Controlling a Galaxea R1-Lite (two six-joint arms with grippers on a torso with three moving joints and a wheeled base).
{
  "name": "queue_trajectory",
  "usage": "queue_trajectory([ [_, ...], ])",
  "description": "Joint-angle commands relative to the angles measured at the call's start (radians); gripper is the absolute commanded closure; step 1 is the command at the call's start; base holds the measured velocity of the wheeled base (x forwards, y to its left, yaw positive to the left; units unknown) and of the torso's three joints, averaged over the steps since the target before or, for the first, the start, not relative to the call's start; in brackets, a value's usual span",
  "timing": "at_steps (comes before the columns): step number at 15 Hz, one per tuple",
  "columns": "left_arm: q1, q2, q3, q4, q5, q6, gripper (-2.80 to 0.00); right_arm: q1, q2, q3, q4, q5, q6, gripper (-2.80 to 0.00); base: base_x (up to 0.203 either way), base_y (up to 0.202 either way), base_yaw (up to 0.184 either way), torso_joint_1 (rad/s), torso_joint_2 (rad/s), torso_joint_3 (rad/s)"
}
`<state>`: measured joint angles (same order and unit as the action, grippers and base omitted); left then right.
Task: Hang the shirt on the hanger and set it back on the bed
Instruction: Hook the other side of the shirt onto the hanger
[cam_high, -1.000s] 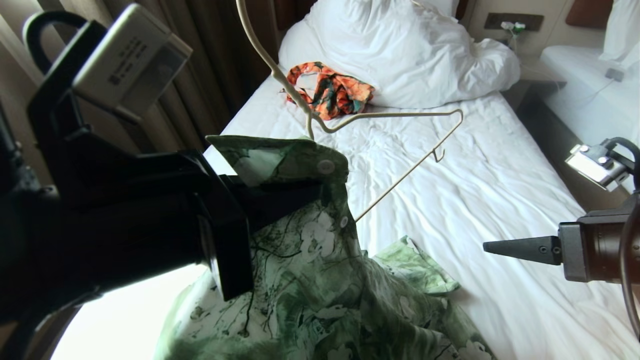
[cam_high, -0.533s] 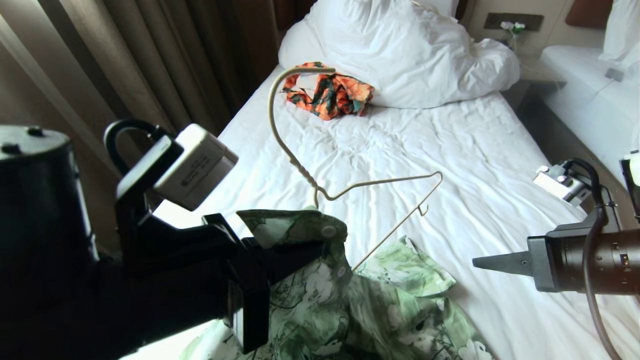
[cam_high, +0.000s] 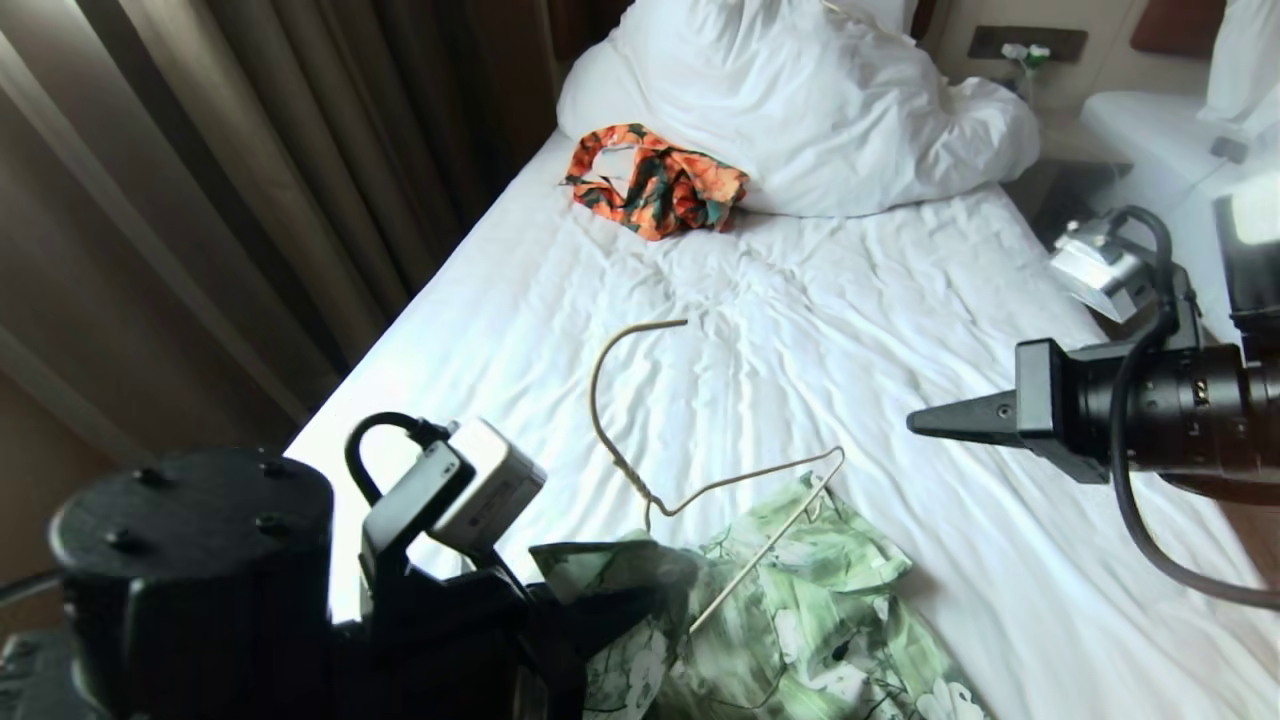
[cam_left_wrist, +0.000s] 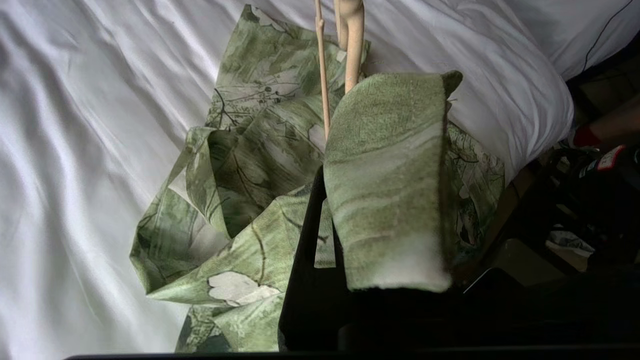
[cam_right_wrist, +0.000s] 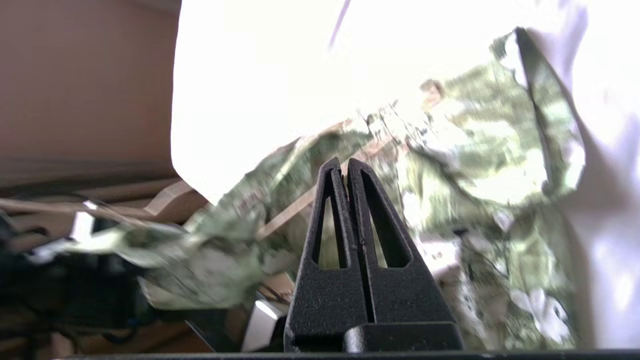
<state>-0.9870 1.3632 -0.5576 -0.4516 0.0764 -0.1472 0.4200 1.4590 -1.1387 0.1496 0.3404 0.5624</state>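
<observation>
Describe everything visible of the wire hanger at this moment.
The hanger is thin cream wire with a curved hook, a twisted neck and a triangular frame. It stands roughly upright, hook uppermost, over the bed. One shoulder and part of the bottom bar show bare; the other side is hidden inside the shirt. The left gripper is shut on the shirt's collar just below the neck.
</observation>
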Motion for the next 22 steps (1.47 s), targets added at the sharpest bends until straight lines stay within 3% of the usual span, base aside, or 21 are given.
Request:
queue_trajectory([
  [1,-0.002,0.077,0.034,-0.040,-0.004,-0.005,0.00,0.003,0.101,-0.093,0.004,0.002,0.019,0.00,0.000,0.000,0.000,0.000,0.00,0.000],
  [5,-0.011,0.171,0.079,-0.146,-0.075,-0.009,0.00,0.006,0.277,-0.200,0.016,-0.013,0.069,0.00,0.000,0.000,0.000,0.000,0.00,0.000],
  [8,-0.044,0.171,0.082,-0.151,-0.078,-0.029,0.00,0.033,0.428,-0.417,0.113,-0.017,0.110,0.00,0.000,0.000,0.000,0.000,0.00,0.000],
  [13,-0.054,0.142,0.100,-0.151,-0.076,-0.032,0.00,0.183,0.657,-0.782,0.380,-0.027,0.149,0.00,0.000,0.000,0.000,0.000,0.00,0.000],
  [15,-0.062,0.117,0.110,-0.150,-0.076,-0.031,0.00,0.263,0.727,-0.835,0.436,-0.073,0.151,0.00,0.000,0.000,0.000,0.000,0.00,0.000],
  [16,-0.075,0.098,0.122,-0.150,-0.074,-0.031,0.00,0.291,0.746,-0.839,0.445,-0.094,0.151,-2.80,0.000,0.000,0.000,0.000,0.00,0.000],
  [19,-0.082,0.088,0.134,-0.150,-0.070,-0.029,0.00,0.325,0.774,-0.838,0.456,-0.100,0.169,-2.80,0.000,0.000,0.000,0.000,0.00,0.000],
  [22,-0.082,0.086,0.139,-0.151,-0.069,-0.029,0.00,0.340,0.808,-0.833,0.456,-0.114,0.248,-2.80,0.000,0.000,0.000,0.000,0.00,0.000],
])
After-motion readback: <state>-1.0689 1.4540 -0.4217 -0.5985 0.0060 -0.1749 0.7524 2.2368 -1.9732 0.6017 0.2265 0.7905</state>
